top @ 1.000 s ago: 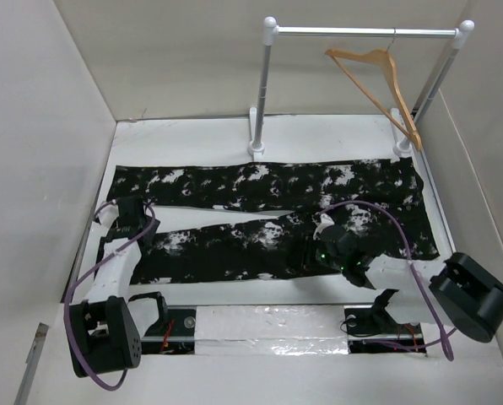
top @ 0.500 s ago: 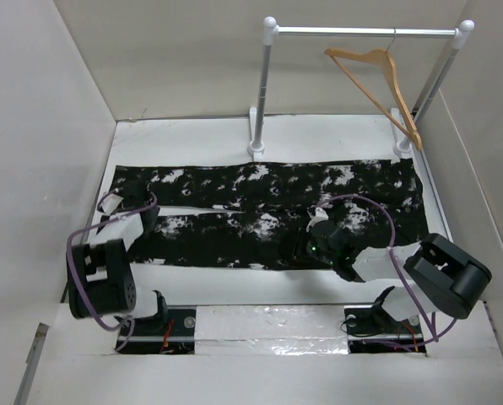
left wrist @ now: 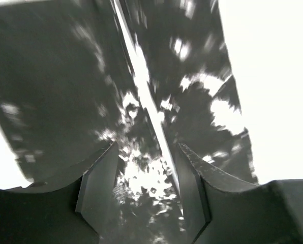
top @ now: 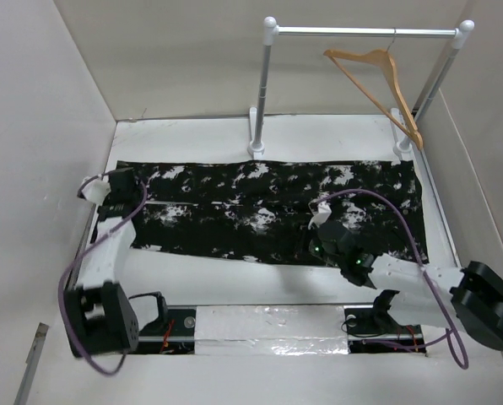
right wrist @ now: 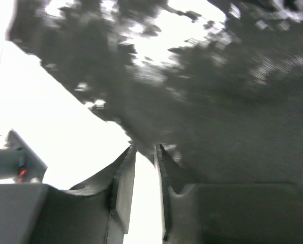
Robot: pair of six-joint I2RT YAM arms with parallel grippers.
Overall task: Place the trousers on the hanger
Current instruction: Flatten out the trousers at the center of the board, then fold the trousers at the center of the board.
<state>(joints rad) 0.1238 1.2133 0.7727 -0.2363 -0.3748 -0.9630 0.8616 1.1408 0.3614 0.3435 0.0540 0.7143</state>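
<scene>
Where the overhead camera looks down, one white desk (top: 235, 283) carries one pair of trousers (top: 268, 211), spread flat across its middle with the two legs lying side by side, nearly touching. One white and silver rack (top: 361, 31) stands at the far edge, and one wooden hanger (top: 406, 114) hangs from its rail, well apart from the cloth. Two arms reach in. Only the wrist views show the jaws clearly. The left claw (top: 123, 192) (left wrist: 146, 147), at the leg ends, stands partly open over the blurred fabric, with the pale slit between the legs running under it. The right claw (top: 319, 245) (right wrist: 145, 148) is narrow, its tips at the trousers' near edge, and whether it pinches cloth I cannot tell.
</scene>
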